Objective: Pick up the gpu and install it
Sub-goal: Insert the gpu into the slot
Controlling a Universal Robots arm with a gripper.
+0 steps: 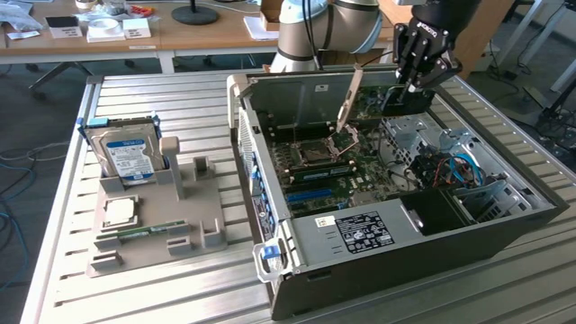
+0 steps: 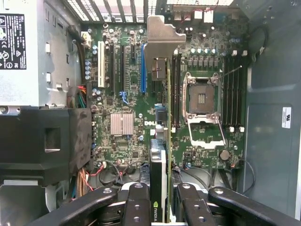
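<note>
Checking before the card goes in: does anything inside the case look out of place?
The CPU socket stands open and empty, its load plate flipped back. The gpu, in the gripper, hangs edge-on over the board, not yet seated. Nothing looks damaged.

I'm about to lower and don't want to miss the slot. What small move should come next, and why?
Probably a small sideways shift before any descent. The gripper holds the gpu edge-on above the motherboard. In the wrist view its board edge seems to run beside the long blue slot, nearer the memory slots, rather than over it.
</note>
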